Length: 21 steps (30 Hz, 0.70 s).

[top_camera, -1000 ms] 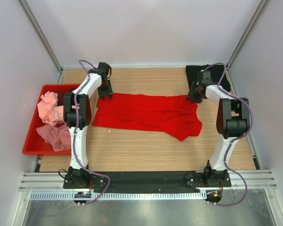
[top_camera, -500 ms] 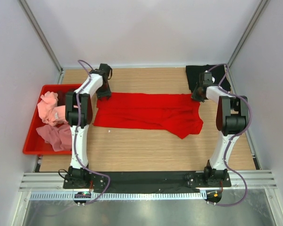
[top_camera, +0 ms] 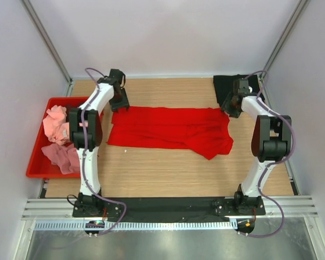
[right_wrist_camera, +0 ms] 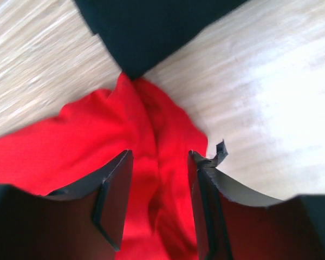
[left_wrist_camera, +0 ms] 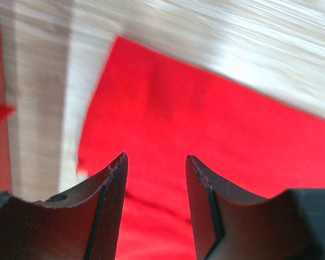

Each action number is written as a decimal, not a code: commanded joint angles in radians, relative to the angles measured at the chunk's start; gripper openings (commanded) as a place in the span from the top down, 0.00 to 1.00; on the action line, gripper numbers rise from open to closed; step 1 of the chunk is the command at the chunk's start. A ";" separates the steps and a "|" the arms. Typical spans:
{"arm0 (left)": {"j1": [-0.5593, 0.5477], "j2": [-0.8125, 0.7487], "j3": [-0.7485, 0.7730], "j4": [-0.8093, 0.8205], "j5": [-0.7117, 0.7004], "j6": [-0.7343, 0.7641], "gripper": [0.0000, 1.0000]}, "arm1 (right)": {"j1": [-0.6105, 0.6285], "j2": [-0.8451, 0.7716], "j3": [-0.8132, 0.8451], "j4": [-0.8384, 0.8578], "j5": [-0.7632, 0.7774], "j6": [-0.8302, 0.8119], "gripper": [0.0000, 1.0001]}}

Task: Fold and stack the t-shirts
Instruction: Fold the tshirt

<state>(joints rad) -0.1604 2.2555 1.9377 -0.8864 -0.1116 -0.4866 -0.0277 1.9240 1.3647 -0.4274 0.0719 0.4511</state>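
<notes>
Wood table (top_camera: pixel 168 173) | left hand (left_wrist_camera: pixel 155 157) — parted, empty | right hand (right_wrist_camera: pixel 160 153) — parted over red t-shirt (top_camera: pixel 168 129)

red t-shirt (top_camera: pixel 168 128): flat, long band, centre | black t-shirt (top_camera: pixel 223 84): far-right corner | pink t-shirts (top_camera: pixel 54 123): crumpled, left

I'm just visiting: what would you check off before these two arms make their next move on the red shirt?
1. Left claw open, nothing pinched: ok.
2. Right claw open, nothing pinched: ok.
3. Bright red cloth t-shirt lies smooth on the wooden table: not ok, its right end is rumpled.
4. Black cloth shirt apart from the red one: cannot tell; their corners seem to meet.
5. Pink cloth shirts inside the red plastic crate: ok.
</notes>
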 commanded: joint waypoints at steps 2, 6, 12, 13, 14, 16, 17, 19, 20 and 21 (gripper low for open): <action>-0.051 -0.236 -0.109 0.084 0.154 0.025 0.50 | -0.002 -0.172 0.034 -0.209 -0.053 0.003 0.47; -0.120 -0.335 -0.242 0.150 0.231 0.020 0.49 | 0.005 -0.270 -0.073 -0.247 -0.115 0.001 0.46; -0.243 -0.382 -0.362 0.253 0.372 0.011 0.49 | 0.021 -0.307 -0.194 -0.212 -0.161 -0.075 0.44; -0.263 -0.378 -0.371 0.256 0.383 0.002 0.49 | 0.022 -0.303 -0.203 -0.186 -0.167 -0.080 0.44; -0.271 -0.373 -0.379 0.267 0.407 -0.006 0.50 | 0.022 -0.295 -0.216 -0.180 -0.176 -0.091 0.43; -0.290 -0.375 -0.393 0.283 0.417 -0.021 0.50 | 0.025 -0.274 -0.225 -0.169 -0.198 -0.106 0.44; -0.294 -0.376 -0.398 0.285 0.415 -0.021 0.50 | 0.028 -0.270 -0.231 -0.162 -0.198 -0.107 0.44; -0.298 -0.379 -0.402 0.290 0.414 -0.026 0.50 | 0.028 -0.266 -0.246 -0.143 -0.205 -0.114 0.44; -0.300 -0.379 -0.407 0.291 0.417 -0.030 0.50 | 0.028 -0.266 -0.249 -0.139 -0.205 -0.121 0.44; -0.298 -0.381 -0.408 0.293 0.417 -0.030 0.50 | 0.028 -0.261 -0.251 -0.131 -0.208 -0.124 0.43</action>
<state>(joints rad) -0.4660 1.8935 1.5284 -0.6537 0.2680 -0.4995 -0.0048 1.6653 1.1149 -0.6102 -0.1051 0.3634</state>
